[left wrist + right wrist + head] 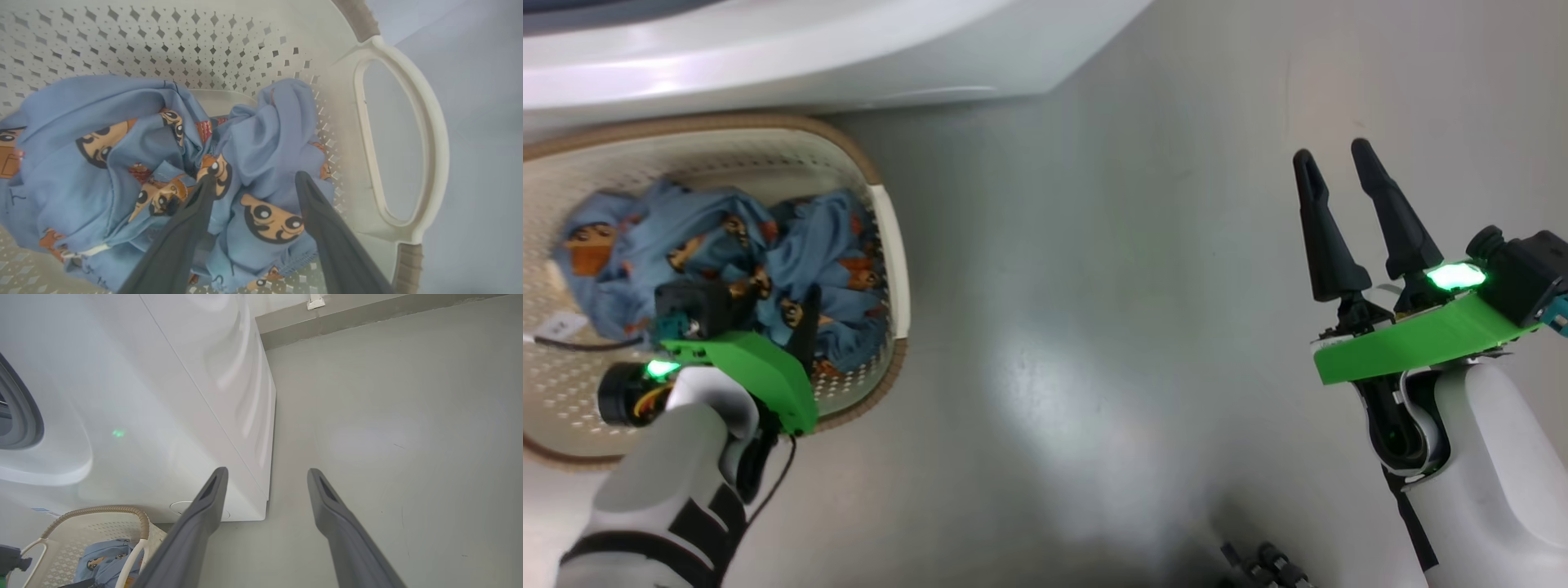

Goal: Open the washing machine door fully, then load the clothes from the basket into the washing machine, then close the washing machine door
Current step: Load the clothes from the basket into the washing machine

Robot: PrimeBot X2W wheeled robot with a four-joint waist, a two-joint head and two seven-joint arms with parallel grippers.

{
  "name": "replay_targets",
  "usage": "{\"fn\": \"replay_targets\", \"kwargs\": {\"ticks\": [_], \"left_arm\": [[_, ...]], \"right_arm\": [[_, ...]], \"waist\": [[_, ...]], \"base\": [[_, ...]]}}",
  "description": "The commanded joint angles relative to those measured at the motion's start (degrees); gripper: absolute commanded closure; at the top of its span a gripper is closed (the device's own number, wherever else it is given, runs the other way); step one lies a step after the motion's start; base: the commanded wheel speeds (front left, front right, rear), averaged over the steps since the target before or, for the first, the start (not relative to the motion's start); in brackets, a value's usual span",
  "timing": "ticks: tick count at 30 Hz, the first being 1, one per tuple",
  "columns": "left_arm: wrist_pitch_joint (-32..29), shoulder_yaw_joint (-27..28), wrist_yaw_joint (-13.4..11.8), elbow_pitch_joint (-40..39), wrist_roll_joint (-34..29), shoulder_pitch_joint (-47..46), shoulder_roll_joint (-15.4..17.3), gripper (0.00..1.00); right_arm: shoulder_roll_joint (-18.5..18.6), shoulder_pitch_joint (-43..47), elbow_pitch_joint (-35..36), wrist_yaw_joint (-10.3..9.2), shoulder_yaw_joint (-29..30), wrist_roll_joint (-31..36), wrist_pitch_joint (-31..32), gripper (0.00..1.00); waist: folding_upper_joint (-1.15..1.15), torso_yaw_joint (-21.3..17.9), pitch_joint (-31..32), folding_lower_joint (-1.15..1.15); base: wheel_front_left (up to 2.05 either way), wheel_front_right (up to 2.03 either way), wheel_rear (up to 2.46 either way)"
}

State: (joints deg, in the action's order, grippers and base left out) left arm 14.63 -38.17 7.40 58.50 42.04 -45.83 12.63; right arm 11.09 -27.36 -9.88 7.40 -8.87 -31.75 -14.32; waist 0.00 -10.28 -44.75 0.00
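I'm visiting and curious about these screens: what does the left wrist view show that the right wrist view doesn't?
Left wrist view's own: the left claw, open above the clothes, their cartoon faces clear, plus the basket's perforated wall and white handle. Right wrist view's own: the right claw, open and empty, the washing machine's white body, a grey edge of its gasket, and floor. Shared: the basket with the blue clothes, small in the right wrist view's lower left corner.

You have your left gripper reaching down into the basket, over the blue clothes, below the washing machine. Your right gripper hangs above the grey floor, fingers parted.
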Motion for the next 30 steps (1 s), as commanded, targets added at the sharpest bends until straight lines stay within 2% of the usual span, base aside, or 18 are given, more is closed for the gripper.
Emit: {"fn": "replay_targets", "kwargs": {"ticks": [1, 12, 13, 14, 15, 23, 30], "left_arm": [[0.3, -0.1, 0.1, 0.2, 1.4, -0.4, 2.2, 0.00], [-3.2, -8.6, 0.1, 1.0, 11.3, -4.3, 5.5, 0.00], [-3.4, -9.4, 0.1, 1.0, 11.9, -4.6, 5.8, 0.46], [-3.6, -10.0, 0.1, 1.0, 12.5, -4.8, 6.1, 0.81], [-3.7, -10.7, 0.1, 1.0, 13.3, -5.0, 6.2, 1.00], [-3.0, -14.4, 0.1, 1.1, 17.8, -5.4, 6.4, 1.00], [-0.4, -15.1, 0.1, 1.7, 22.5, -3.0, 6.0, 1.00]], "right_arm": [[-0.1, 1.1, 1.4, 0.09, -1.2, 0.5, -0.7, 0.00], [-1.2, 0.0, 1.7, 0.09, -1.4, 0.6, -0.7, 0.00], [-1.2, 0.0, 1.8, 0.09, -1.4, 0.6, -0.7, 0.00], [-1.2, 0.0, 1.8, 0.09, -1.4, 0.6, -0.7, 0.00], [-1.2, 0.0, 1.8, 0.09, -1.3, 0.6, -0.7, 0.00], [-1.0, 0.5, 1.6, 0.09, -1.0, 0.8, -0.7, 0.00], [-0.7, 1.7, 0.7, 0.09, -0.8, 0.7, -0.7, 0.00]], "waist": [[0.00, -1.6, -1.8, 0.00], [0.00, -3.5, -3.9, 0.00], [0.00, -3.6, -4.0, 0.00], [0.00, -3.7, -4.0, 0.00], [0.00, -3.7, -4.0, 0.00], [0.00, -3.1, -2.0, 0.00], [0.00, -1.4, 3.1, 0.00]], "base": [[0.00, 0.00, 0.00], [0.00, 0.00, 0.00], [0.00, 0.00, 0.00], [0.00, 0.00, 0.00], [0.00, 0.00, 0.00], [0.00, 0.00, 0.00], [0.00, 0.00, 0.00]]}}
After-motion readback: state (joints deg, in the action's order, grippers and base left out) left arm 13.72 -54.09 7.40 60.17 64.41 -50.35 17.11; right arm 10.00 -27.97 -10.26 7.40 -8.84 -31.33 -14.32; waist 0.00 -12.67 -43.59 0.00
